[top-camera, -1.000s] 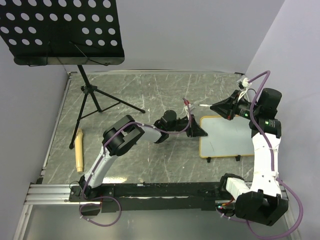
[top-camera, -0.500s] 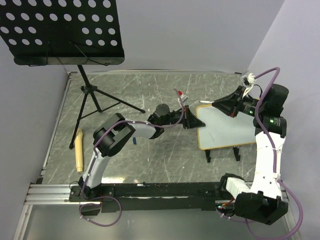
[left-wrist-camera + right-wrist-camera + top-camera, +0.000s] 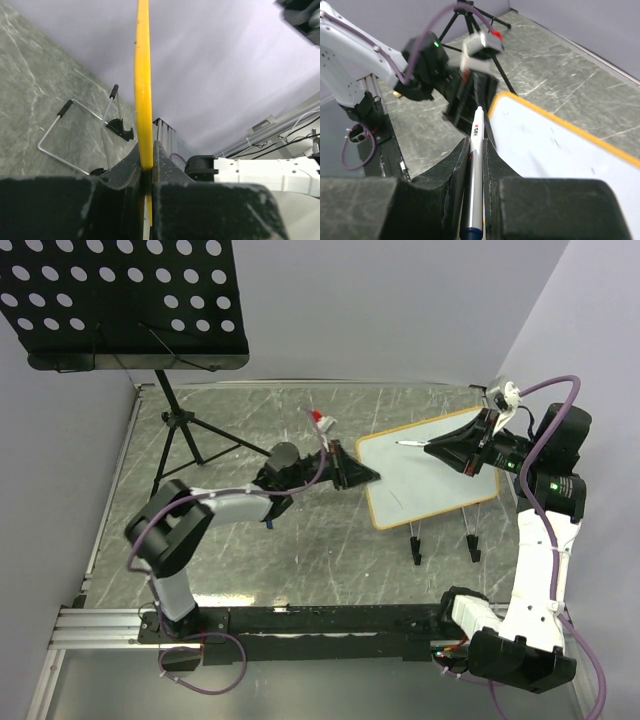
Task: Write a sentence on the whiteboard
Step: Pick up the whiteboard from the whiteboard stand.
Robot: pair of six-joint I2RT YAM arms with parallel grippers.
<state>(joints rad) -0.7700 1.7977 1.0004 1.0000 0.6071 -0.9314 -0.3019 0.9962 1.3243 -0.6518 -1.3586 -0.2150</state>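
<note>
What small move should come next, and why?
Probably ease the right tool forward until the marker tip meets the whiteboard. The left tool is clamped on the board's edge, holding it off the table; no words show on it, and the tip seems short of it.

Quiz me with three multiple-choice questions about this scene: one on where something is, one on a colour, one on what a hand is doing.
1. Where is the black music stand?
A) near right corner
B) far left corner
C) on the board

2. What colour is the frame of the board?
A) yellow
B) red
C) green

3. What is the right hand doing?
A) hanging open and empty
B) pressing the table
C) gripping a pen

Answers:
1 B, it stands at the top left of the overhead view.
2 A, the left hand pinches a yellow edge.
3 C, it is shut on the pen above the board.
</note>
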